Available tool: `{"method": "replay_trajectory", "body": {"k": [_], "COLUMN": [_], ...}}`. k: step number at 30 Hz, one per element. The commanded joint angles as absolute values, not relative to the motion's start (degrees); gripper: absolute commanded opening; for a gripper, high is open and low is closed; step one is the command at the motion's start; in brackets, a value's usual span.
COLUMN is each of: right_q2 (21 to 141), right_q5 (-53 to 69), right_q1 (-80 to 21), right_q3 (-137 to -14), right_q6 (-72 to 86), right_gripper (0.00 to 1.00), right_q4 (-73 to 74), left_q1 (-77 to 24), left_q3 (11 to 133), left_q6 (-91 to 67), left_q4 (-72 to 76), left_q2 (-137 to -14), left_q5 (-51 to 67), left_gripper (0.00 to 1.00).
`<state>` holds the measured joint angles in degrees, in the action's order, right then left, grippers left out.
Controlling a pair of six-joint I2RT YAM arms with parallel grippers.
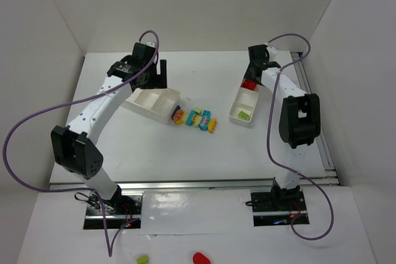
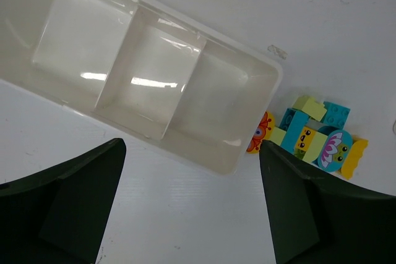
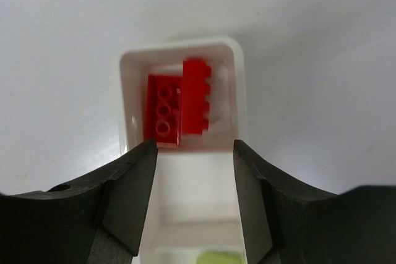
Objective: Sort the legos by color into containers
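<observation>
A cluster of legos (image 1: 195,119) in orange, yellow, cyan and lime lies mid-table, right beside the wide tray's corner (image 2: 309,140). The wide container (image 1: 151,103) has three compartments, all empty (image 2: 154,72). My left gripper (image 2: 192,145) hangs open over its near edge (image 1: 158,73), holding nothing. The narrow container (image 1: 236,108) holds two red bricks (image 3: 176,103) in its far compartment (image 1: 249,84) and a lime brick (image 3: 219,258) in its near one (image 1: 245,115). My right gripper (image 3: 195,143) stands open above this tray (image 1: 253,72), its jaws apart with nothing between them.
White walls enclose the table at the back and both sides. A metal rail (image 1: 322,153) runs along the right and near edges. Off the table at the front lie a lime piece (image 1: 143,258) and a red piece (image 1: 200,258).
</observation>
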<state>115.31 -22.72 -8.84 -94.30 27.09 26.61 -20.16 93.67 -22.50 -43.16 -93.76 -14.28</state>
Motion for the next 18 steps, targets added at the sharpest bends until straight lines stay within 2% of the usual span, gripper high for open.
{"method": "replay_trajectory", "body": {"k": [1, 4, 7, 8, 9, 11, 18], "right_q2": [102.9, 95.5, 89.8, 89.8, 89.8, 91.0, 96.1], "right_q5": [-24.9, -22.3, -11.4, -7.4, -5.6, -2.5, 1.5], "right_q1": [-11.9, -15.3, -21.1, -22.6, -24.2, -28.2, -36.6], "right_q3": [-89.2, -81.1, -71.9, -70.5, -68.7, -68.0, -67.1], "right_q6": [26.3, 25.1, 20.8, 20.2, 20.2, 19.6, 19.6], "right_gripper": [0.60, 0.58, 0.59, 0.62, 0.74, 0.79, 0.80], "right_q4": [24.9, 23.9, 20.2, 20.2, 21.5, 24.2, 25.6], "left_q1": [-21.1, -21.1, -21.1, -21.1, -21.1, -21.1, -21.1], "left_q3": [95.4, 94.0, 92.6, 91.6, 91.6, 90.3, 88.3], "left_q6": [-21.6, -21.6, -22.1, -22.1, -22.7, -22.7, -23.2], "left_q4": [-43.8, -43.8, -43.8, -43.8, -43.2, -43.2, -42.7], "left_q2": [-92.9, -92.3, -91.7, -91.1, -91.1, -91.1, -90.0], "left_q5": [-15.8, -15.2, -14.6, -14.6, -14.6, -14.6, -12.9], "left_gripper": [0.98, 0.96, 0.95, 0.95, 0.95, 0.95, 0.95]}}
